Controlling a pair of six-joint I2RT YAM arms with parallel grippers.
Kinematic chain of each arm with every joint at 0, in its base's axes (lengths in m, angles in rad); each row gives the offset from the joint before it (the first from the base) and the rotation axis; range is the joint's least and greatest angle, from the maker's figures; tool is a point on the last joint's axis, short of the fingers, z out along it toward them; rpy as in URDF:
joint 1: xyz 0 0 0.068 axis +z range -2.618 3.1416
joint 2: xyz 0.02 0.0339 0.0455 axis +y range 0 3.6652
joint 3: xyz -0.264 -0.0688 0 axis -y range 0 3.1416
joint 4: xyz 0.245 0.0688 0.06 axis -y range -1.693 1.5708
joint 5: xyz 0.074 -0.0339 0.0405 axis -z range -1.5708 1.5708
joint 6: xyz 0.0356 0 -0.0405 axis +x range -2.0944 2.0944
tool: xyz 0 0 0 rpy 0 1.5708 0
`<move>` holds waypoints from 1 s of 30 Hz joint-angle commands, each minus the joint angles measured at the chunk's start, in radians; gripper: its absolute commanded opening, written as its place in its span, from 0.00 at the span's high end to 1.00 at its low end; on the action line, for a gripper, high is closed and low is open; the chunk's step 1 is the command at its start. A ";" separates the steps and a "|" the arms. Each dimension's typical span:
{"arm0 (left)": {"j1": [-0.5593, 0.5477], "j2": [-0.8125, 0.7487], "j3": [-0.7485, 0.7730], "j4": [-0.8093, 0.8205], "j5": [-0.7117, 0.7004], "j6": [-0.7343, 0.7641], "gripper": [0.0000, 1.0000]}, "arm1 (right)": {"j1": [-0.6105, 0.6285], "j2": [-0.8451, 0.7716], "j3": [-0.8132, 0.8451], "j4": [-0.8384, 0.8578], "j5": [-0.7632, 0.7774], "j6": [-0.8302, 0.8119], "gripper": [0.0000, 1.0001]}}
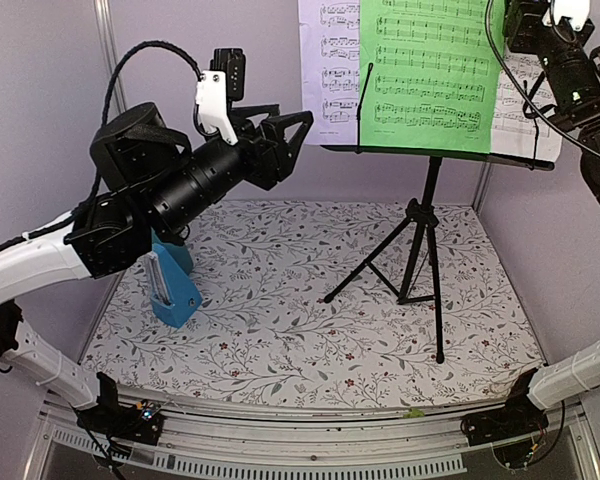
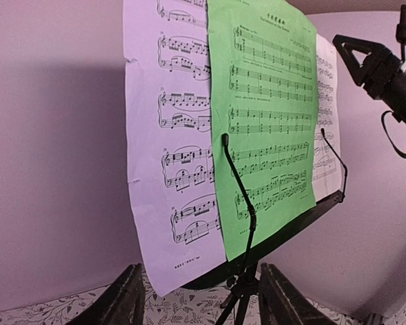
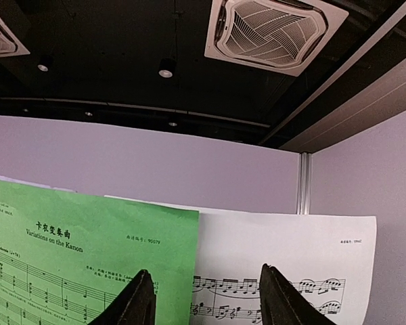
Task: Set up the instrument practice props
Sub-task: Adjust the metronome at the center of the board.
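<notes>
Lilac walls (image 1: 40, 100) back a music stand (image 1: 432, 190) holding sheet-music pages (image 1: 430, 70) (green, white).

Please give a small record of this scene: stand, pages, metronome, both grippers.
stand: black tripod music stand, upright on the floral table
pages: green sheet-music page in the middle, white sheet-music pages on both sides
metronome: small blue pyramid-shaped metronome, on the table at left, partly hidden
left gripper: open, empty, facing the pages
right gripper: open, empty, near the pages' top edge
</notes>
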 commanded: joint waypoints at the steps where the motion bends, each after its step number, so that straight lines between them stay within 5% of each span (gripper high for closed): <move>1: 0.020 -0.033 -0.031 0.024 -0.004 -0.018 0.41 | 0.009 -0.102 -0.043 -0.054 -0.036 0.114 0.44; 15: 0.036 -0.109 -0.116 0.023 -0.039 -0.059 0.38 | 0.009 -0.362 -0.269 -0.475 -0.452 0.504 0.32; 30: 0.156 -0.277 -0.327 -0.205 -0.093 -0.343 0.11 | 0.010 -0.522 -0.746 -0.598 -0.741 0.745 0.01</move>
